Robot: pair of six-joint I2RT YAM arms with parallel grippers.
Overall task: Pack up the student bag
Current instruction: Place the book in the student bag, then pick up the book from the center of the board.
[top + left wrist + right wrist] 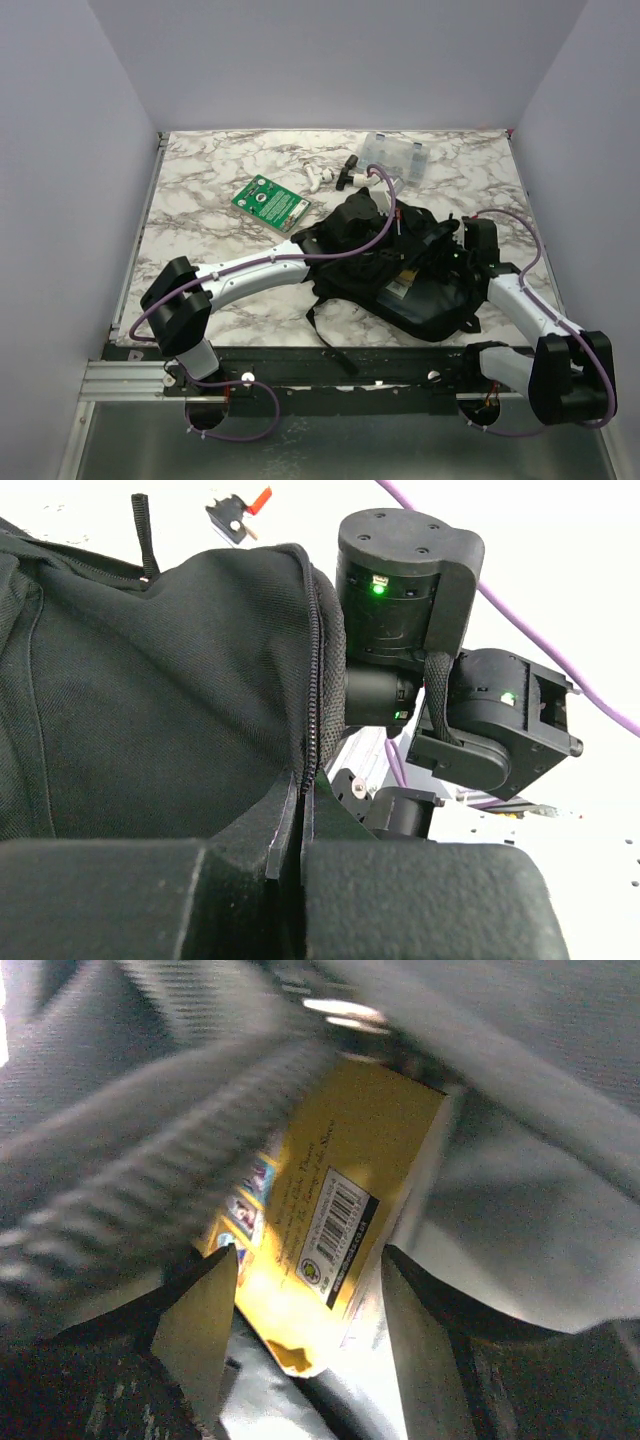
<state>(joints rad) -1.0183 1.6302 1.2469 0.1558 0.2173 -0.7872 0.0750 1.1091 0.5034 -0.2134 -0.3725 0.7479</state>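
The black student bag (425, 295) lies on the marble table between both arms. My left gripper (300, 815) is shut on the bag's fabric edge right by the zip (312, 680), holding the opening up; in the top view it sits at the bag's top (378, 225). My right gripper (305, 1305) is inside the bag, its fingers well apart. A yellow book (340, 1160) with a barcode lies between them on the grey lining (520, 1220), its corner loose between the fingers. A sliver of the book (405, 283) shows from above.
Behind the bag lie a green card (270, 203), a white object (318, 178), a black tool (350, 172) and a clear compartment box (395, 155). The right arm's wrist (420, 610) sits close beside my left gripper. White walls close in three sides.
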